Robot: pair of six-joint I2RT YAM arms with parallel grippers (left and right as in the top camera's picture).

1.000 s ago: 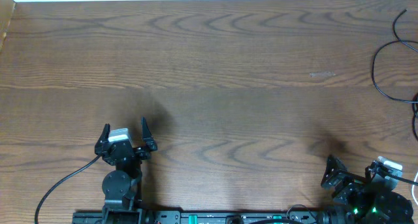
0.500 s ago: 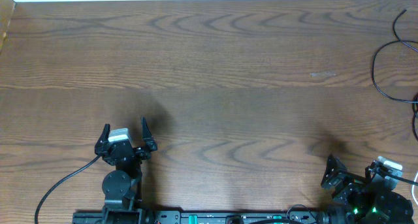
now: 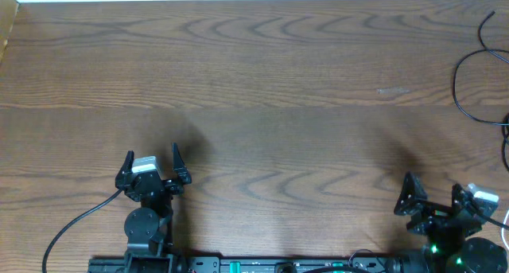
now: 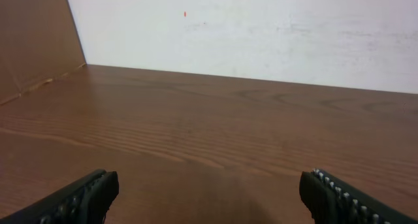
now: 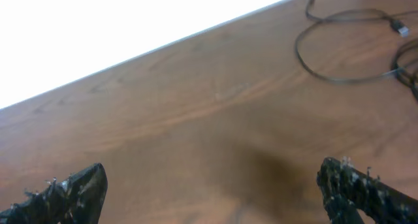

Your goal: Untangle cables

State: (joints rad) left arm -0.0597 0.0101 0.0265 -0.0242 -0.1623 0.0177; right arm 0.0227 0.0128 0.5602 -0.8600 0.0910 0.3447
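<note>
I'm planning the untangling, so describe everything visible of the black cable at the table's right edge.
The black cable is a thin cord lying in a loose open loop on the wooden table, running out of the overhead view. The right wrist view shows a small pale-tipped plug on it. In view, nothing but the table touches it.

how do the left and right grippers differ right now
The left gripper sits near left on the table, far from the black cable; the right gripper sits near right, on the cable's side. The left wrist view shows no cable; the right wrist view shows its loops. Both are open and hold nothing.
</note>
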